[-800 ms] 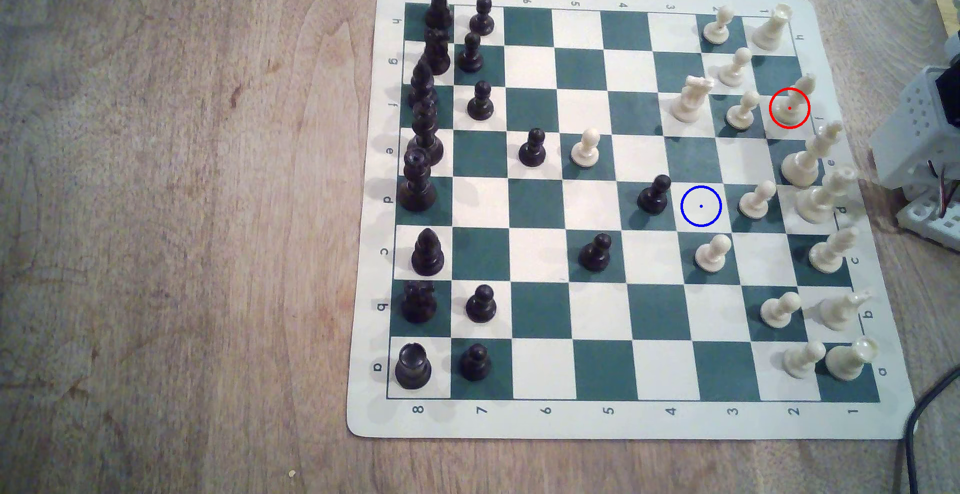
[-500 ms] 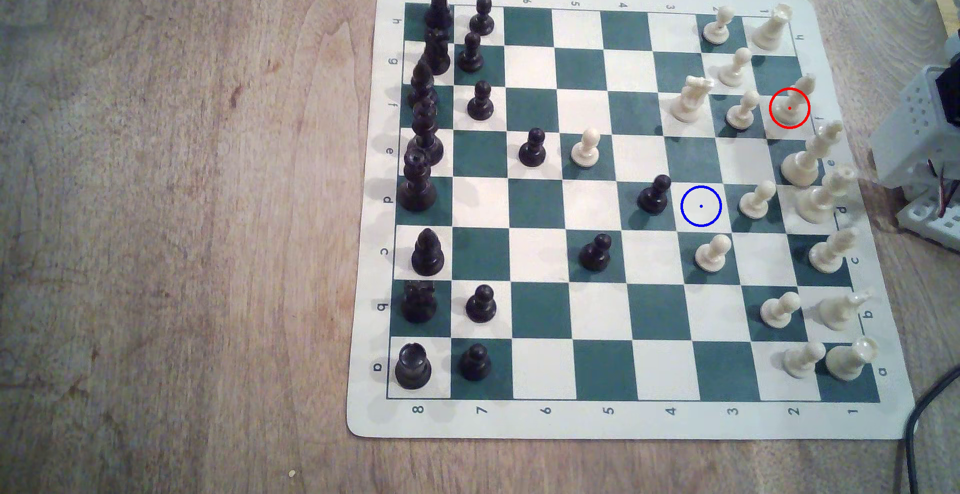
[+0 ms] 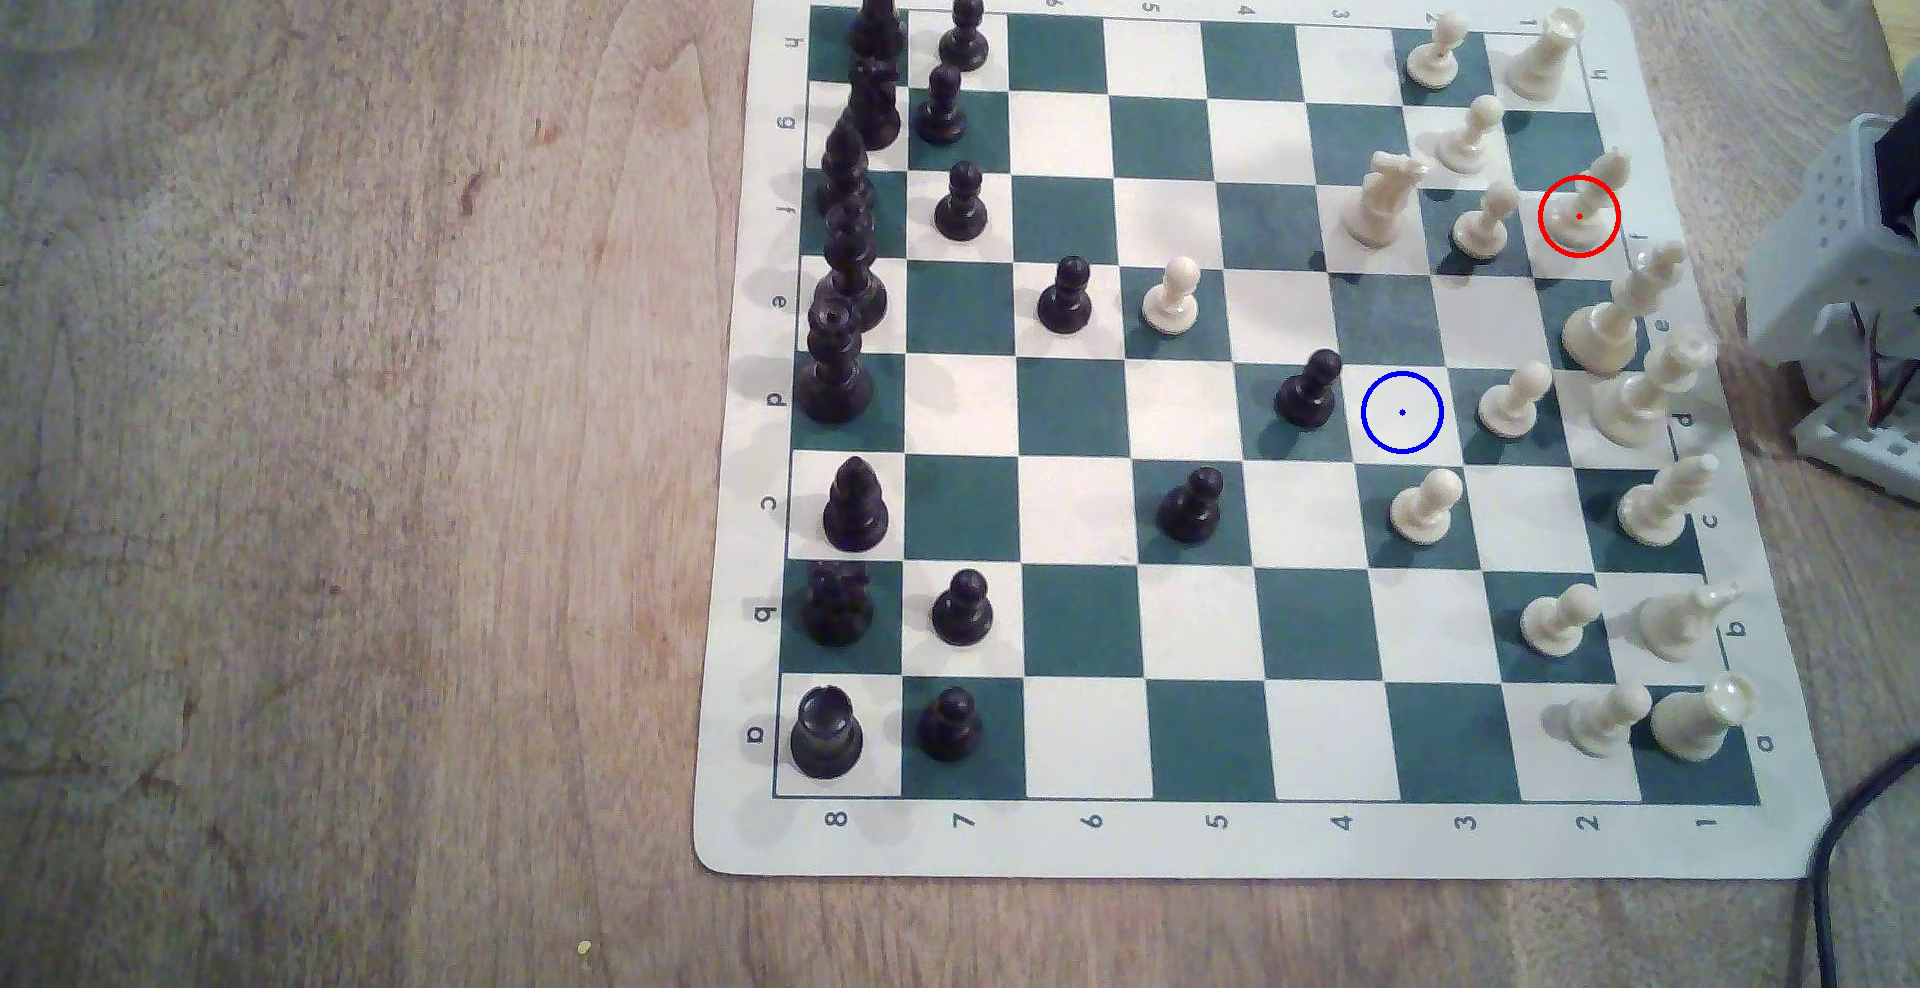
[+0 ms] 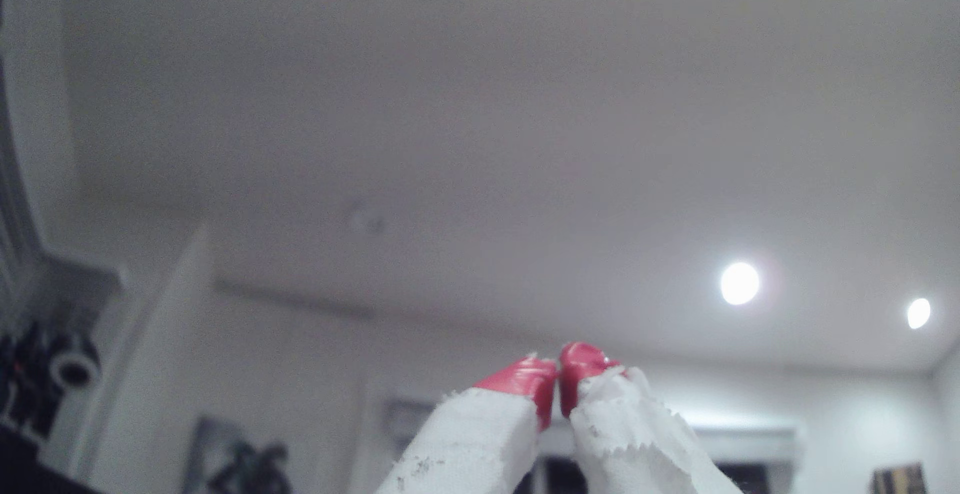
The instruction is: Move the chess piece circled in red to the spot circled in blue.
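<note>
- Wooden table (image 3: pixel 364 448): bare wood grain on the exterior view's left; the chess mat lies on it.
- Chess mat (image 3: pixel 727 843): green and cream squares with a cream border, printed with file letters and rank numbers.
- Black pieces: the back rank stands in a column along the mat's left edge in the exterior view, from a black rook (image 3: pixel 878 12) at the far end to another black rook (image 3: pixel 826 734) at the near end. Black pawns stand one column to the right.
- Advanced black pawns: one (image 3: pixel 1065 297) stands just left of a cream pawn (image 3: pixel 1172 297); another black pawn (image 3: pixel 1307 391) stands on the green square just left of the blue-ringed square.
- Blue-ringed square (image 3: pixel 1402 413): a cream square marked with a thin blue ring and centre dot; no piece stands on it. A cream pawn (image 3: pixel 1425 508) occupies the green square nearer the camera.
- Cream knight (image 3: pixel 1382 199): upright, beyond and slightly left of the blue-ringed square.
- Cream bishop (image 3: pixel 1588 204): upright near the mat's right edge in the exterior view, its base inside the red ring (image 3: pixel 1541 209), well apart from the blue-ringed square.
- Arm base (image 3: pixel 1839 261): white housing off the mat at the exterior view's right, clear of all pieces.
- Gripper (image 4: pixel 558 385): in the wrist view, pointed up toward a ceiling with two ceiling lights (image 4: pixel 739 283); the red-tipped, white-wrapped jaws are pressed together at the tips, gripping nothing.
</note>
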### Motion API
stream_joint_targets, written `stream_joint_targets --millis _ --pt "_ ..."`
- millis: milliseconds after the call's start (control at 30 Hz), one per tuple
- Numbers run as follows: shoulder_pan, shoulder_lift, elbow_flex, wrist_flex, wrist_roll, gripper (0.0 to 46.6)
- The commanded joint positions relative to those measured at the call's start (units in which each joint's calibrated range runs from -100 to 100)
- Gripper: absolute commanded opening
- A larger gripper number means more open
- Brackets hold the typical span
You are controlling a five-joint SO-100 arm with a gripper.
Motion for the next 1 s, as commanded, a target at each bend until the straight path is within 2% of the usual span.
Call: stream_joint_targets --millis 0,67,133,233,300,333,400,433,467,500,600,667,767,800,900,967 --pt "3.0 0.2 -9.4 24.7 -0.3 5.4" --pt "3.6 0.2 -10.5 34.0 -0.4 4.8" --pt "3.6 0.2 -10.5 38.5 -0.4 0.2" --pt "3.6 0.2 -11.9 48.4 -1.2 0.2" --pt "4.1 0.2 -13.6 57.0 -2.8 0.2" --pt "5.6 0.2 -15.1 63.6 -5.7 0.2" --pt "6.8 0.2 -17.3 71.5 -7.4 0.4" --pt "8.3 0.2 -18.9 77.1 -7.6 1.5" --pt "11.3 0.1 -21.0 85.8 -7.9 9.6" --pt "12.3 0.1 -21.7 89.5 -8.4 12.8" --pt "12.4 0.1 -22.6 99.1 -9.0 15.2" --pt "12.0 0.1 -22.6 105.7 -9.0 13.6" --pt "11.8 0.2 -22.3 113.6 -8.9 6.2" --pt "11.8 0.4 -22.0 115.3 -8.9 5.2" --pt "12.0 0.6 -19.7 118.6 -9.5 4.2" --pt "12.8 1.8 -15.4 118.5 -11.4 5.4"
